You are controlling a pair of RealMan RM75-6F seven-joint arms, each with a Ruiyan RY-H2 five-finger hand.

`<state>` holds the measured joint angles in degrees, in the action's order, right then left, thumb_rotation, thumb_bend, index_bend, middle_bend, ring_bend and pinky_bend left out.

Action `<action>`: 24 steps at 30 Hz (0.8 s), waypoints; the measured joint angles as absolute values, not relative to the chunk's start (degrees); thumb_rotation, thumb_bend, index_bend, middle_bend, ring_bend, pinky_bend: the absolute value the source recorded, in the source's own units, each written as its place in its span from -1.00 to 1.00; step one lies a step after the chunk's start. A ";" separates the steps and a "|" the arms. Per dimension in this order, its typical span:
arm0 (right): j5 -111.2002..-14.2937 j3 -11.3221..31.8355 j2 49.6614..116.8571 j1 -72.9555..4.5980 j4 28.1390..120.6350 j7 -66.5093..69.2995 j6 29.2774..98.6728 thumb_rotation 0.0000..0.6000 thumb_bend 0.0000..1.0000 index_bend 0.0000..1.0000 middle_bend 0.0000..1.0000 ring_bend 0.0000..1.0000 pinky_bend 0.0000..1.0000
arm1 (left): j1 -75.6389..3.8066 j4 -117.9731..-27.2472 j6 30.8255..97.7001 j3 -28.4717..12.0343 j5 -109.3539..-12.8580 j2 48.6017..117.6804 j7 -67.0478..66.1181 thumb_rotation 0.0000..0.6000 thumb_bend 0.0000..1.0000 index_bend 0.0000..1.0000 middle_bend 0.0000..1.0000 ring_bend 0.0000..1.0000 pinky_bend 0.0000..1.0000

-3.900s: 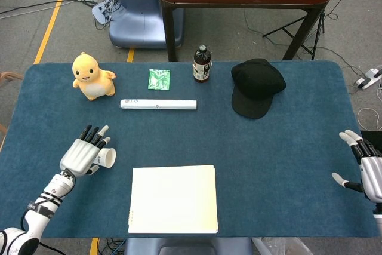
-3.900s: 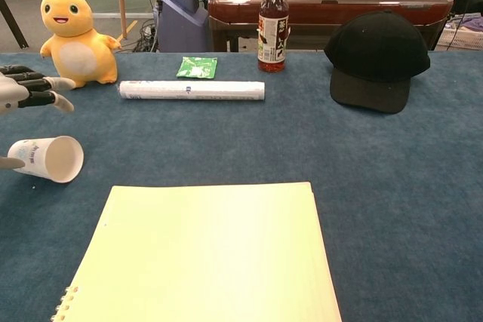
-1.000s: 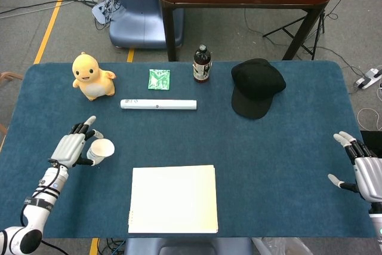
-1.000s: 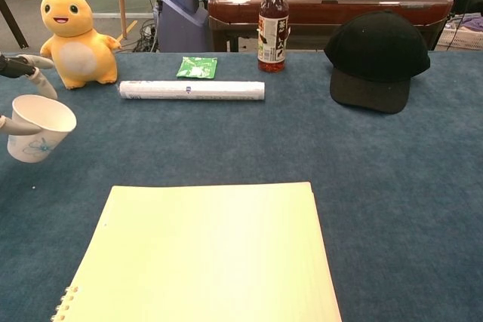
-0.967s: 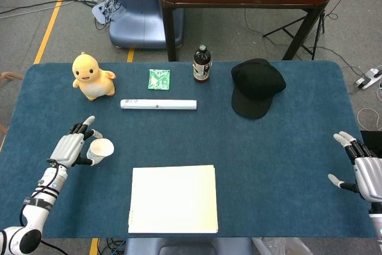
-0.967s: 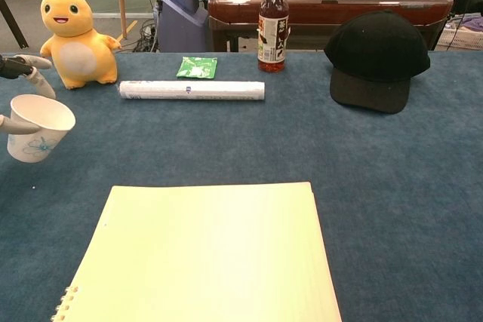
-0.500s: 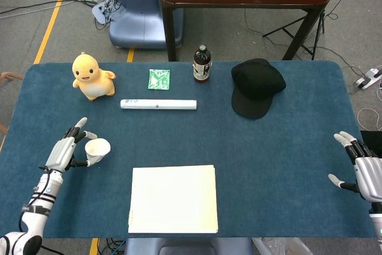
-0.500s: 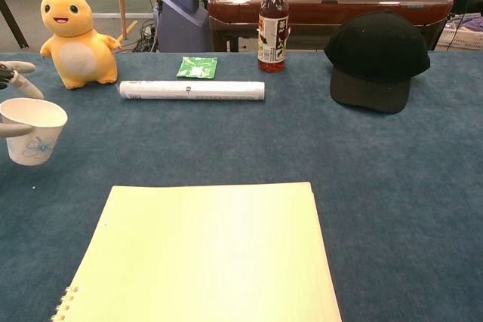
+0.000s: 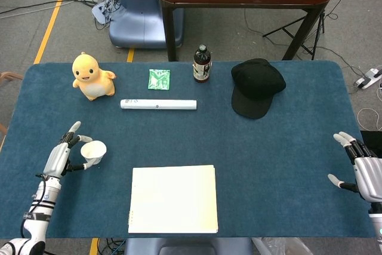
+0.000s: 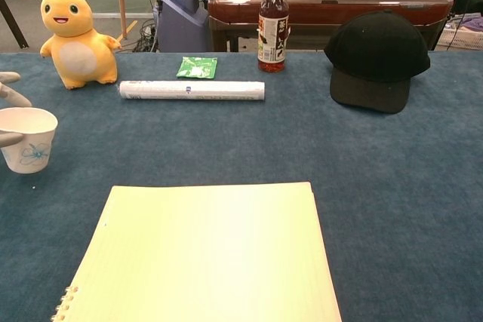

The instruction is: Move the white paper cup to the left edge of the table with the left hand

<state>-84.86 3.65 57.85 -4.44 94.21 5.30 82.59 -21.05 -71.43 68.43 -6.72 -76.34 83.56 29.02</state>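
Observation:
The white paper cup (image 9: 94, 152) stands upright near the table's left edge, mouth up, with a blue print on its side (image 10: 28, 139). My left hand (image 9: 59, 157) is just left of it and holds it between the thumb and the fingers. In the chest view only this hand's thumb (image 10: 6, 139) against the cup's side and two fingers behind the rim show at the frame's left border. My right hand (image 9: 363, 170) hovers at the right edge of the blue table (image 9: 286, 159), fingers spread, holding nothing.
A yellow notepad (image 9: 173, 199) lies at the front middle. At the back sit a yellow plush toy (image 9: 91, 76), a white tube (image 9: 158, 104), a green packet (image 9: 159, 79), a dark bottle (image 9: 202, 64) and a black cap (image 9: 256, 86).
My left hand has carried the cup leftward, turned it from lying on its side to upright, and raised it slightly. The right hand has barely moved.

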 measured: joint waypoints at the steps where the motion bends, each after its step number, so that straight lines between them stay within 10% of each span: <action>1: -84.85 3.64 57.85 -4.45 94.21 5.28 82.57 1.00 -1.00 -0.70 -0.72 -0.71 -0.28 | -21.01 -71.23 68.39 -6.71 -76.42 83.64 29.14 1.00 -0.69 -0.26 -1.00 -1.00 -1.00; 24: -84.92 3.56 57.78 -4.45 94.42 5.10 82.56 1.00 -1.00 -0.70 -0.72 -0.71 -0.28 | -19.20 -63.61 68.42 -5.59 -79.49 85.89 37.01 1.00 -0.69 -0.37 -1.00 -1.00 -1.00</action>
